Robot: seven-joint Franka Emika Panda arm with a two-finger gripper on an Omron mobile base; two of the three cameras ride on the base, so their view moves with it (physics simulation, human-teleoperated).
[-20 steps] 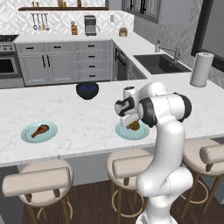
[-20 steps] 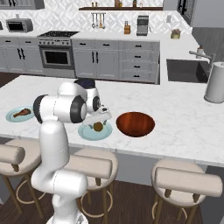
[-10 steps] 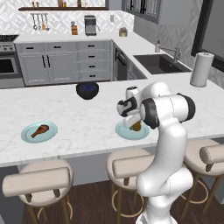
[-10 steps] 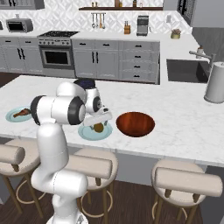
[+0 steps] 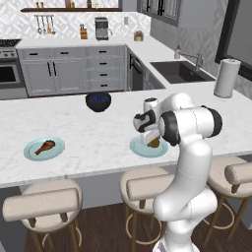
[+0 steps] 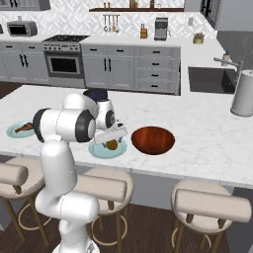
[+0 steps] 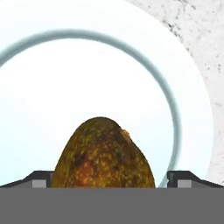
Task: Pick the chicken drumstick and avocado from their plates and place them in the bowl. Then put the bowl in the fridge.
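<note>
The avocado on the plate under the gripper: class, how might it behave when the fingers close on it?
The avocado is egg-shaped and smooth, so it may roll or squirt sideways on the flat, glossy plate. It looks firm and whole, so it probably won't deform much. The open fingers straddle its widest part, which should help centre it.

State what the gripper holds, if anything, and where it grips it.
Nothing is held: the gripper is open, its fingertips on either side of the avocado on its plate.
</note>
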